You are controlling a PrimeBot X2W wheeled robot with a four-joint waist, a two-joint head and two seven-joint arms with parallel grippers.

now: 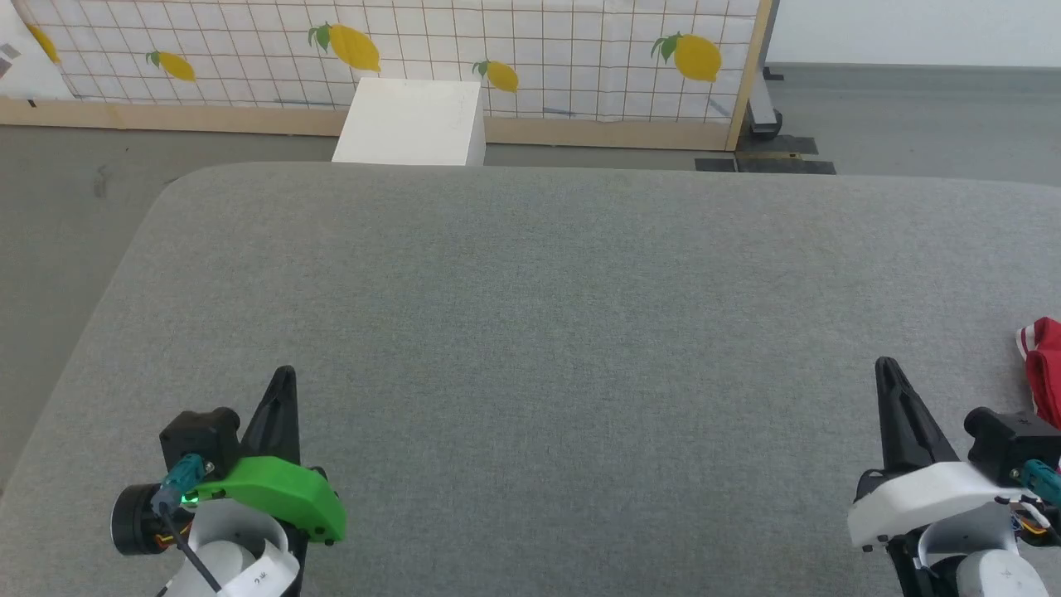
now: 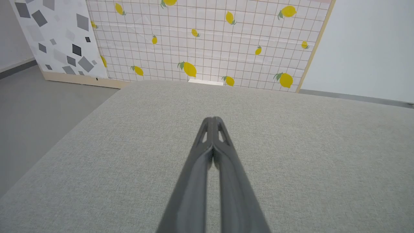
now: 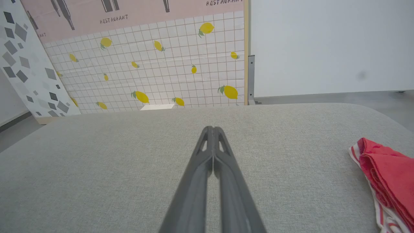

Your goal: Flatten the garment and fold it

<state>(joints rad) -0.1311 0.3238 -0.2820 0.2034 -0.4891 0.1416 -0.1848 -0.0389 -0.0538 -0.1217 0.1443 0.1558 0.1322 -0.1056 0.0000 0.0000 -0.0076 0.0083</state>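
Lettering "RESTAURANT" on pink panel (image 3: 145, 22); left gripper (image 2: 213, 120) and right gripper (image 3: 213, 129) tip-to-tip, empty; garment (image 3: 388, 171) nearby

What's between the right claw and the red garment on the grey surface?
Nothing but bare grey fabric surface separates the right claw from the red garment, which lies off to its right; the right wrist view shows this.

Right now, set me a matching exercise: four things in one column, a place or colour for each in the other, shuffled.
1 garment
2 left gripper
3 right gripper
4 box

A has a white cover
B beyond the table, at its far edge
C has a green cover
D red, on the table at the far right

Pairs: 1-D, 2-C, 3-A, 4-B
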